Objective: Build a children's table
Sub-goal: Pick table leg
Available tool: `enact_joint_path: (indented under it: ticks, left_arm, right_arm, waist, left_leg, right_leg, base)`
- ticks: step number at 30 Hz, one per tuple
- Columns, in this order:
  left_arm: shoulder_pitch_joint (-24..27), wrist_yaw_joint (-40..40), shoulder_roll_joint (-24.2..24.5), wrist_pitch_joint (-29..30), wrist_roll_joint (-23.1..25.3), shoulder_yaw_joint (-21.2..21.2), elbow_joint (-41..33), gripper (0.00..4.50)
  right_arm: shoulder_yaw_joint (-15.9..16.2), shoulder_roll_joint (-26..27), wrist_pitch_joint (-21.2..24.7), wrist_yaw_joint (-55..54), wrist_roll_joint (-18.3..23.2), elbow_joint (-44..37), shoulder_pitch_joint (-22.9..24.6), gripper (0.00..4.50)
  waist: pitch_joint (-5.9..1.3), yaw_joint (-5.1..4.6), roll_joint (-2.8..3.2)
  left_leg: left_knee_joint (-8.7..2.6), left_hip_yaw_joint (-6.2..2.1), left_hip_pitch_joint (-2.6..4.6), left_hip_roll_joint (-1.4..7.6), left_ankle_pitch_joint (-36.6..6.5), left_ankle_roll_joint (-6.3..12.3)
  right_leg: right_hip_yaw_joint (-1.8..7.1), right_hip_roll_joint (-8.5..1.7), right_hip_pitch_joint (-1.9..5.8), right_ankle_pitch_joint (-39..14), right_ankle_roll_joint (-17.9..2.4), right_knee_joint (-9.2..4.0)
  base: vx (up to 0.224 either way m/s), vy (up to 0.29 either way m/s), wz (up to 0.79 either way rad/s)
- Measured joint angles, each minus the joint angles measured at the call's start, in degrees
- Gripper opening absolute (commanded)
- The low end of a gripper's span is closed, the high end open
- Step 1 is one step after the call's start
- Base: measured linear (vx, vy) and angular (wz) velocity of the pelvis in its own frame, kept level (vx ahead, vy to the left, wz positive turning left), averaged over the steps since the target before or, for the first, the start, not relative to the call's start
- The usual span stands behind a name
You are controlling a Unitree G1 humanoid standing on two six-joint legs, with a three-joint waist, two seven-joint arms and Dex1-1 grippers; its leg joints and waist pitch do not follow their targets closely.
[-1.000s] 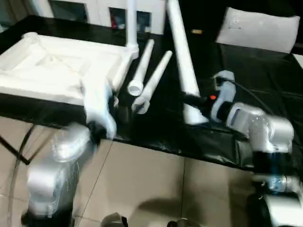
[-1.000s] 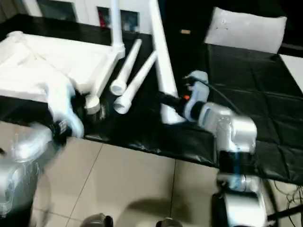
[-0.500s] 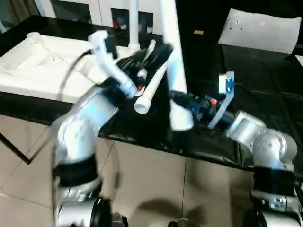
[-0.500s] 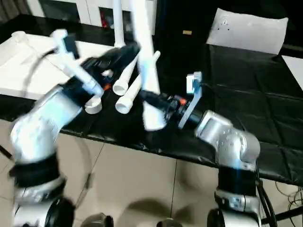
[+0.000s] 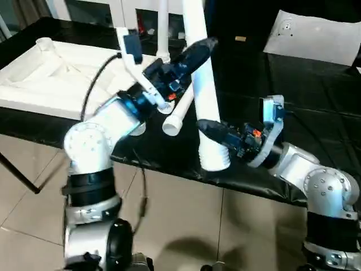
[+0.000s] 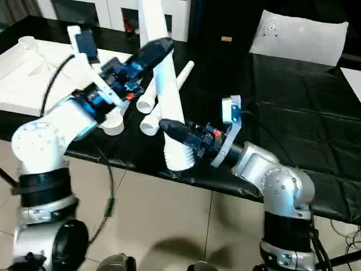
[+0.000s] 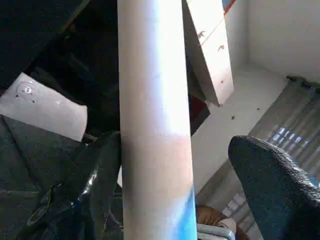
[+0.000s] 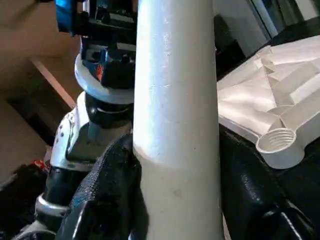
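Lower centre of the head views: the right gripper (image 5: 206,125) reaches in from the lower right on its silver forearm, and its jaws are clamped on the thick lower end of an upright white leg (image 5: 202,96). In the right wrist view one black finger (image 8: 107,192) lies against the side of this leg, with the other on the opposite side. The leg's ribbed foot hangs in the air above the front edge of the black surface (image 5: 316,118), and the leg leans slightly toward the upper left of the frame.

Centre: the left gripper (image 5: 198,51) comes in from the lower left and sits higher on the same leg. Its jaws are spread: in the left wrist view one finger touches the leg while the other finger (image 7: 272,187) stands apart from it, so the leg lies between them without being pinched.

Just left of centre, behind the left arm: two loose legs (image 6: 151,110) lie side by side on the surface, open ends toward the camera.

Upper left: the table top (image 5: 51,73) lies upside down, ribbed underside up, with a round corner socket (image 8: 281,145) visible in the right wrist view. A fourth leg (image 5: 163,25) stands upright at its far right corner.

Upper right: a white panel (image 5: 316,36) lies flat on the surface.
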Motion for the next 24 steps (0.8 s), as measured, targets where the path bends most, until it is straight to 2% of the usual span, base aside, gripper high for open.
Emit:
enact_joint_path:
  ticks: [3,5,9,10,13,17,24]
  left_arm:
    - [-0.1,-0.9,0.8,0.0,-0.6,-0.2,0.9,3.36]
    - [-0.1,-1.9,1.8,0.0,-0.6,-0.8,1.0,2.97]
    - [-0.1,-3.8,3.1,-0.2,0.3,-2.3,1.1,2.83]
    - [-0.1,-4.0,3.1,-0.3,0.4,-2.6,1.1,2.55]
    - [-0.1,-4.2,3.4,-0.5,0.5,-2.9,1.2,2.44]
    - [-0.1,-4.4,3.7,-0.7,0.3,-3.0,1.8,2.03]
    - [-0.1,-4.9,3.8,-0.8,0.0,-3.0,2.2,1.83]
  right_arm:
    - [0.4,0.0,0.0,0.0,0.7,-0.3,0.1,1.94]
    - [0.6,0.0,-0.1,-0.1,0.8,-0.5,0.3,1.94]
    - [1.0,-0.2,-0.4,-0.3,1.4,-1.5,0.6,1.94]
    - [1.0,-0.3,-0.6,-0.3,1.5,-1.5,0.6,1.94]
    - [1.3,-0.3,-0.9,-0.4,1.7,-1.6,0.6,1.94]
    - [1.6,-1.0,-1.2,-0.8,1.7,-1.7,0.7,1.94]
    - [2.2,-1.4,-1.9,-1.0,1.7,-1.8,0.8,1.94]
  waist:
    - [0.00,-0.01,0.08]
    - [-0.02,-0.01,0.21]
    - [0.00,-0.01,0.43]
    - [-0.01,0.01,0.45]
    - [0.00,-0.02,0.50]
    - [0.00,-0.01,0.53]
    - [0.00,-0.02,0.56]
  left_leg:
    - [-0.05,0.00,0.00,0.00,0.0,0.00]
    - [-0.10,0.00,0.00,0.00,0.0,-0.01]
    - [-0.15,0.00,-0.03,0.00,0.0,0.00]
    - [-0.16,0.00,-0.04,0.00,0.0,0.00]
    - [-0.17,0.00,-0.06,0.00,0.0,0.00]
    - [-0.21,0.00,-0.06,0.00,0.0,0.00]
    - [-0.24,0.00,-0.08,0.00,0.0,0.01]
  right_leg:
    - [-0.01,0.00,0.00,0.0,0.0,-0.03]
    - [-0.03,0.00,0.00,0.0,0.0,-0.09]
    - [-0.04,0.00,0.00,0.0,0.0,-0.19]
    - [-0.05,0.00,0.01,0.0,0.0,-0.22]
    - [-0.05,0.00,0.01,0.0,0.0,-0.27]
    - [-0.07,0.00,0.01,0.0,0.0,-0.32]
    - [-0.08,0.00,0.01,0.0,0.0,-0.37]
  base:
    - [0.000,0.000,0.00]
    - [0.000,0.000,0.00]
    - [0.000,0.000,0.00]
    - [0.000,0.000,0.00]
    - [0.000,0.000,0.00]
    - [0.000,0.000,0.00]
    - [0.000,0.000,0.00]
